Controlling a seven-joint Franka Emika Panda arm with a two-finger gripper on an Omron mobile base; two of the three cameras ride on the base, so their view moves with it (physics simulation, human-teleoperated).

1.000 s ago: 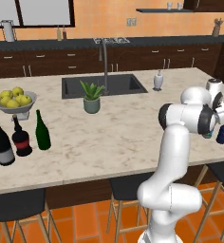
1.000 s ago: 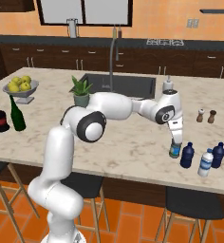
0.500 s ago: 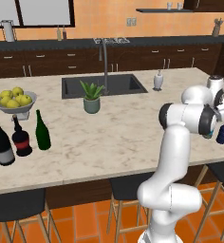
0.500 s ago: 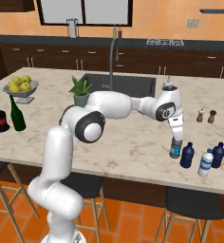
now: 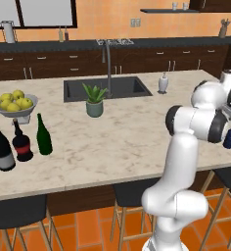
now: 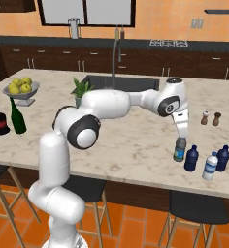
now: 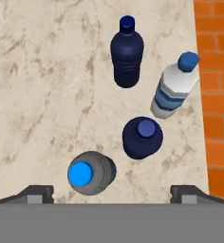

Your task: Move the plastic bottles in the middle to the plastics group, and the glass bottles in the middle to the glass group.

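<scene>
My gripper (image 7: 112, 193) is open, its tips spread wide just above the clear bottle with a blue cap (image 7: 90, 173), which stands free on the counter. In the right base view the gripper (image 6: 182, 135) hangs right over this bottle (image 6: 179, 150). Beside it stands a dark blue bottle (image 7: 142, 137), with another dark blue bottle (image 7: 127, 52) and a white bottle (image 7: 175, 88) beyond. Far left, the slim green glass bottle (image 5: 43, 136) stands next to the round red-label bottle (image 5: 22, 143) and the tall red-necked bottle (image 5: 1, 147).
The counter's front edge (image 7: 199, 118) runs close beside the plastic bottles, orange floor past it. Salt and pepper shakers (image 6: 210, 118) stand behind them. A potted plant (image 5: 94, 100), the sink (image 5: 107, 88) and a fruit bowl (image 5: 15, 104) lie further left.
The gripper has opened and let go of the clear blue-capped bottle, which now stands on the counter among the plastic bottles. The hand has lifted slightly.
</scene>
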